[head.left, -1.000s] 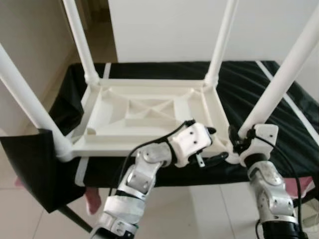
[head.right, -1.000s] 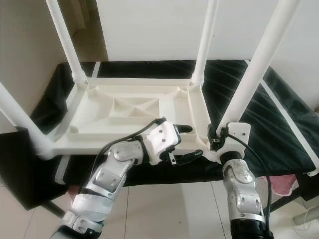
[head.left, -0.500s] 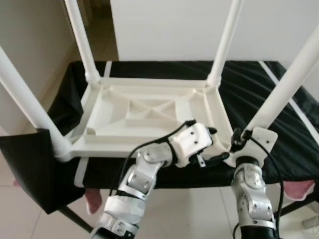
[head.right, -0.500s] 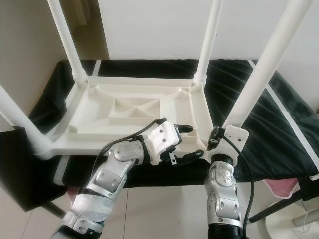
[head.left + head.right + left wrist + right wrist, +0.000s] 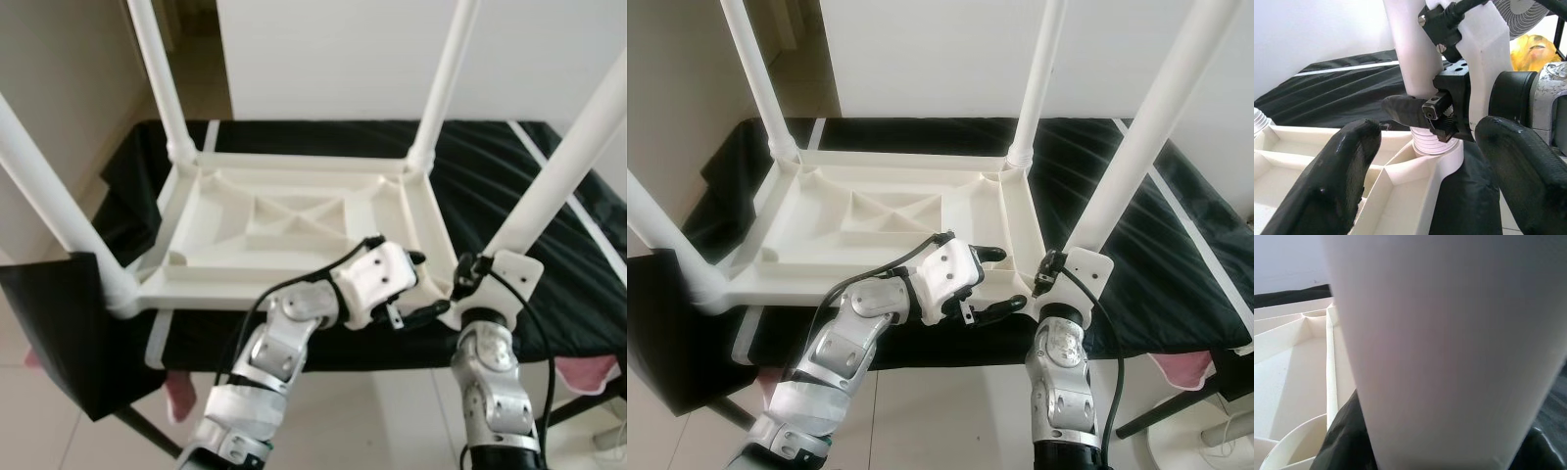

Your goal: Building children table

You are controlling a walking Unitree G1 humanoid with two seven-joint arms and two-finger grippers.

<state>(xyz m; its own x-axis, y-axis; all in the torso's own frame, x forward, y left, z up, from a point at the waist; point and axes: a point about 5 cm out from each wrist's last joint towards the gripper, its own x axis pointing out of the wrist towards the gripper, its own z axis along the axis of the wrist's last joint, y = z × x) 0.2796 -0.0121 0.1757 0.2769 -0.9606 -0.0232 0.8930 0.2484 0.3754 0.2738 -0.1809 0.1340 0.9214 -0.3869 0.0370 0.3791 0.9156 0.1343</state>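
A white plastic children's table (image 5: 284, 220) lies upside down on a worktop draped in black cloth (image 5: 490, 176), its ribbed underside facing up and four white legs rising from the corners. The left pincer (image 5: 994, 279) sits at the near edge of the tabletop beside the near right corner, its black fingers (image 5: 1347, 171) spread wide, one over the rim and one below it, holding nothing. The right pincer (image 5: 468, 279) is at the base of the near right leg (image 5: 563, 166), where that leg meets its ribbed socket; its fingers close around the leg, which looms right up against the right wrist camera.
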